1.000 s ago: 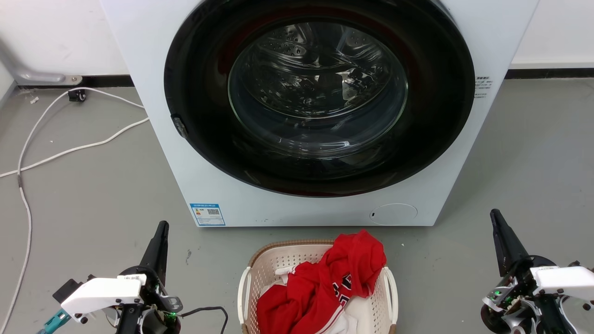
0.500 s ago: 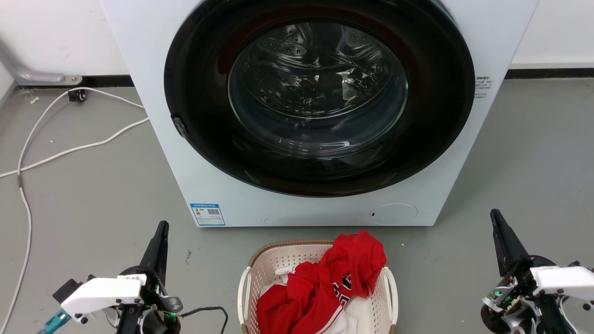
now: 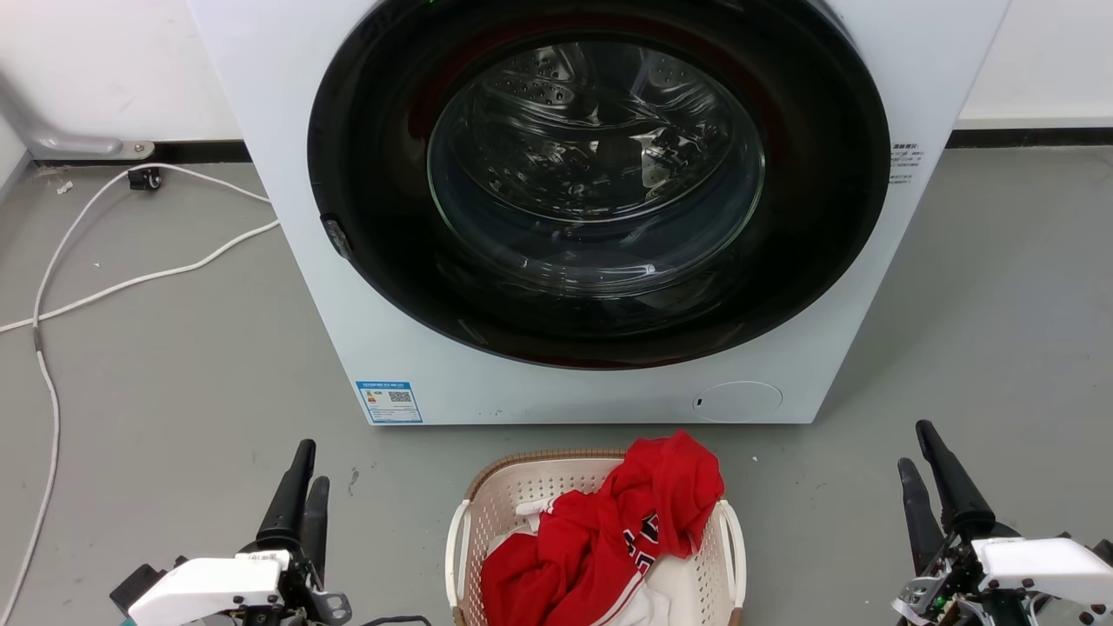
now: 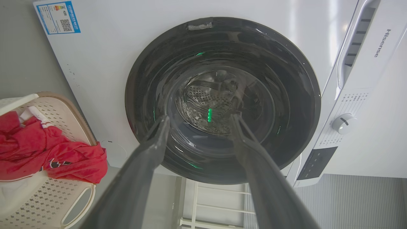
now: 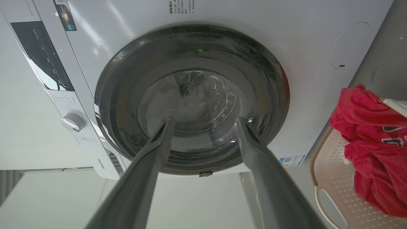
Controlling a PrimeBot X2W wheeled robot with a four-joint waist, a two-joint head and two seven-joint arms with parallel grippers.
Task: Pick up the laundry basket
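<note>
Two claws are hovering high over the grey floor (image 3: 174, 365), one on either side of the laundry basket (image 3: 513, 487). The left claw (image 3: 310, 465) is holding its two dark fingers parted with nothing between them, and its wrist view is showing a wide gap between the fingers. The right claw (image 3: 915, 445) is doing the same: fingers spread, gripping nothing.

The basket is sitting on the floor to the right of the left claw and to the left of the right claw, apart from both and touching neither. One white loop handle is facing each claw. A red garment (image 3: 609, 530) is lying heaped inside, bulging up over the rim at the corner nearer the right claw.

Ahead of both sets of fingertips, the white washing machine (image 3: 287, 174) is standing just beyond the basket, its round dark-framed glass door (image 3: 596, 165) facing the claws. A white cable (image 3: 130, 278) is trailing over the floor, well off to the left of the left claw.
</note>
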